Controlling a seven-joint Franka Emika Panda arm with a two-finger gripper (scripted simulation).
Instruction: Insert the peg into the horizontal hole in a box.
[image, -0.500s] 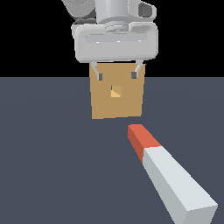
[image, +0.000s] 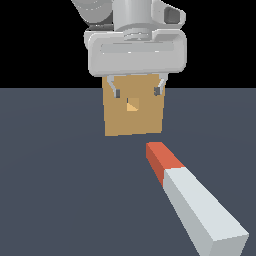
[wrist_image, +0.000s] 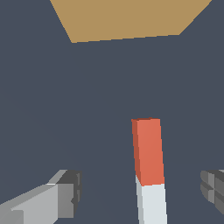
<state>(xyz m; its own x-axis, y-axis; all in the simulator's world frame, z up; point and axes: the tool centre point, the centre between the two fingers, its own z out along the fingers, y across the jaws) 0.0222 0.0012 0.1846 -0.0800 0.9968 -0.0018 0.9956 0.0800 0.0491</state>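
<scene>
Peg insertion has barely begun, judging by how things lie. Nothing sits between the fingers of the gripper (image: 136, 92), which are spread wide as it hangs above the floor in front of the box (image: 145, 124). In the wrist view its fingertips (wrist_image: 70, 193) stand either side of the peg (wrist_image: 148, 157) (red end towards the box) without touching it. The peg lies flat on the dark floor (image: 55, 190), well apart from the hole (image: 132, 104). Grasping, lifting, aligning and inserting all remain.
</scene>
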